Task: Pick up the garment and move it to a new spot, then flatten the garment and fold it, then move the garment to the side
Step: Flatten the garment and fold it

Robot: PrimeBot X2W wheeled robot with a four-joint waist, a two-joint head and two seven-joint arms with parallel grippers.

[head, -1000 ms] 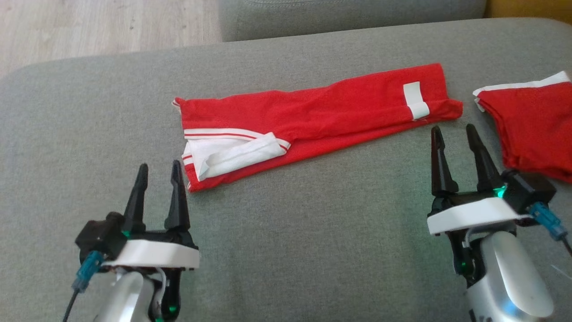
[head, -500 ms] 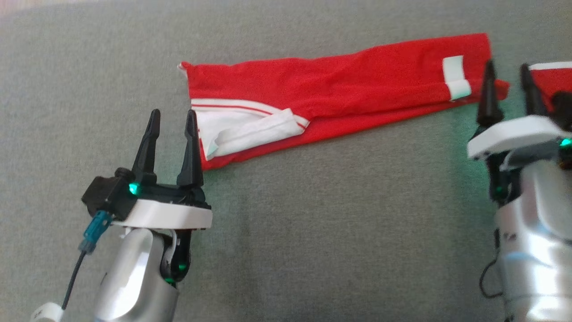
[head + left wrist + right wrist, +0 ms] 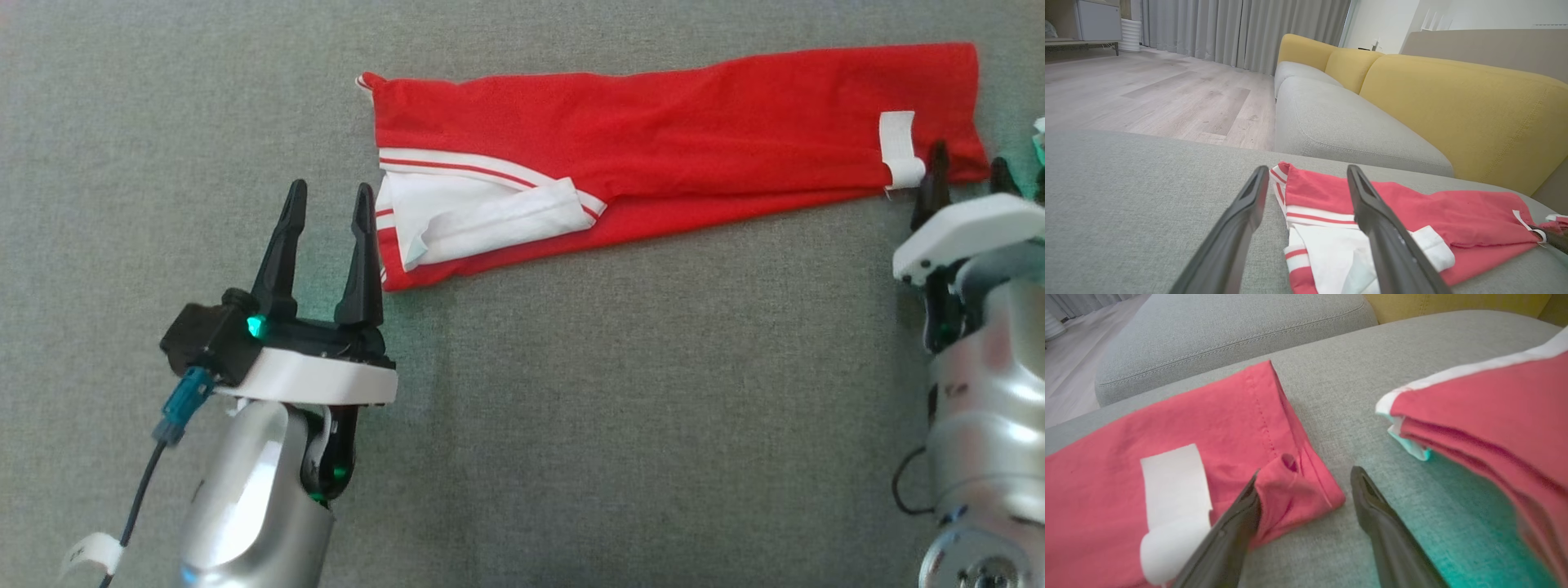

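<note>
The garment (image 3: 653,147) lies flat on the grey cushion (image 3: 571,425). It is a long red strip that runs left to right. Its left end has a white band (image 3: 482,216), and its right end has a white tab (image 3: 898,147).

The left pincer (image 3: 331,186) is wide open and holds nothing. It sits just beside the near left corner. The right pincer (image 3: 970,155) is wide open too and holds nothing. It is at the near right corner, and one finger (image 3: 1241,514) touches a little red bump there.

I think the job now is to grab just the right end with the right pincer.

To do it well, the right pincer should go low, so one finger slides under the cloth and one stays on top. It should bite all the layers, not just the top one. The right pincer must stay off the other red cloth (image 3: 1486,412), which lies near it on the right. It should then close, while the left pincer stays open.
</note>
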